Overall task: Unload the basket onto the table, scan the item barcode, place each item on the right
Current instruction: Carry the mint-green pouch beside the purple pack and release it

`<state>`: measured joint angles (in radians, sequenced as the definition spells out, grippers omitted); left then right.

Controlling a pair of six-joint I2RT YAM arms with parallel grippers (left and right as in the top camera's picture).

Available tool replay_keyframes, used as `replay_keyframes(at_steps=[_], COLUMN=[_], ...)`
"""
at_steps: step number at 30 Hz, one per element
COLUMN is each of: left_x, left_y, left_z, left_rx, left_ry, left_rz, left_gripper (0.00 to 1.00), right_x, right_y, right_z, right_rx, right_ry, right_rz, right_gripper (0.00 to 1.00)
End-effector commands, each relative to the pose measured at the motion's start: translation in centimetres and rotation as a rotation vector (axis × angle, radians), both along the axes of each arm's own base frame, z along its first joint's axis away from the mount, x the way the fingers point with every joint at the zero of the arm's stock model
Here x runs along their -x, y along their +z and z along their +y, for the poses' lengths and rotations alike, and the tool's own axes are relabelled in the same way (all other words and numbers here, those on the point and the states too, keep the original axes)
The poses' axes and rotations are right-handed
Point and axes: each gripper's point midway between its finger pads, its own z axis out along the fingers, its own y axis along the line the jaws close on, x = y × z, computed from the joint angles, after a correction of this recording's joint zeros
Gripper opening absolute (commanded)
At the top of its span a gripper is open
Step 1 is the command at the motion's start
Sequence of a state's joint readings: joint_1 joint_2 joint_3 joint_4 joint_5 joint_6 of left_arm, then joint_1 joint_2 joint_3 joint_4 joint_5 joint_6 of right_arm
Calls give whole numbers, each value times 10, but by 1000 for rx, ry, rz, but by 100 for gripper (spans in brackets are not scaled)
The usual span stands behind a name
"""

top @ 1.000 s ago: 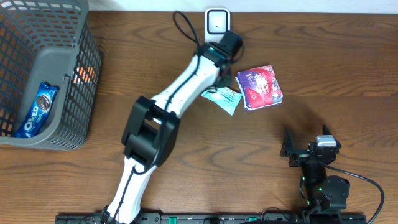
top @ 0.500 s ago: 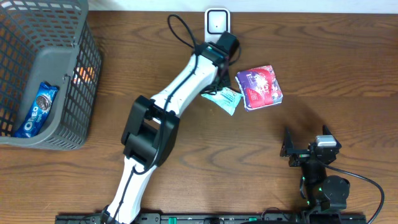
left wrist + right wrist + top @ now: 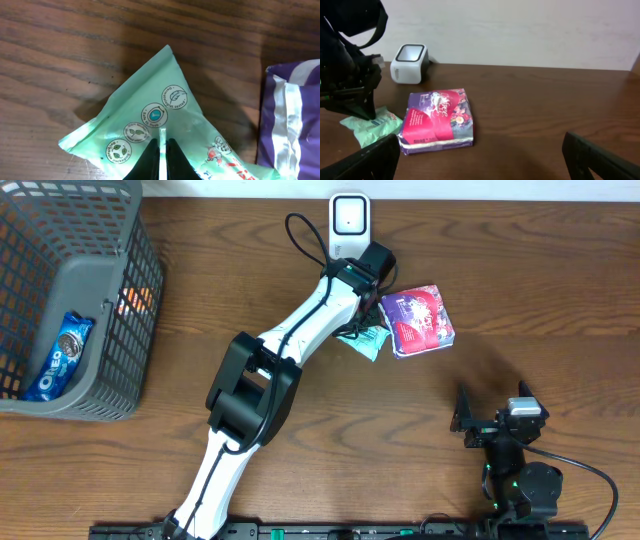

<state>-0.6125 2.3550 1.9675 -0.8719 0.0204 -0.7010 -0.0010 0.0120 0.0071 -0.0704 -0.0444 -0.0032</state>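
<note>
A mint-green packet lies on the wooden table, beside a purple and pink pack. My left gripper is shut on the raised centre seam of the green packet, its black fingers pinching the fin. Just behind them, at the table's far edge, stands the white scanner. No barcode shows on the green packet in any view. My right gripper hangs open and empty near the front right, looking across at the purple pack and the scanner.
A grey mesh basket stands at the far left, with a blue Oreo pack and something orange inside. The purple pack lies right beside the green packet. The left arm stretches diagonally across the middle of the table.
My left gripper has closed on the green packet's seam. The arm's wrist and the packet have shifted slightly to the right. The right arm has not moved.
</note>
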Motion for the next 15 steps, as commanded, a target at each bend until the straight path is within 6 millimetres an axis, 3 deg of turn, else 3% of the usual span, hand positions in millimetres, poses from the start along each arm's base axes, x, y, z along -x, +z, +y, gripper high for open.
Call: replay_keyframes(at_steps=[1, 8, 15], left_x=[6, 19, 22], left_y=[-25, -19, -17], left_z=[1, -47, -56], left_rx=[-36, 124, 125], left_ry=[-53, -285, -340], left_rz=[33, 38, 18], left_gripper=[8, 8, 8], right_x=[0, 0, 0], right_y=[-1, -1, -1], right_z=[-3, -3, -3], right_rx=[-17, -17, -17], right_ry=[-13, -13, -13], right_rz=[1, 1, 1], right_gripper=[99, 99, 99])
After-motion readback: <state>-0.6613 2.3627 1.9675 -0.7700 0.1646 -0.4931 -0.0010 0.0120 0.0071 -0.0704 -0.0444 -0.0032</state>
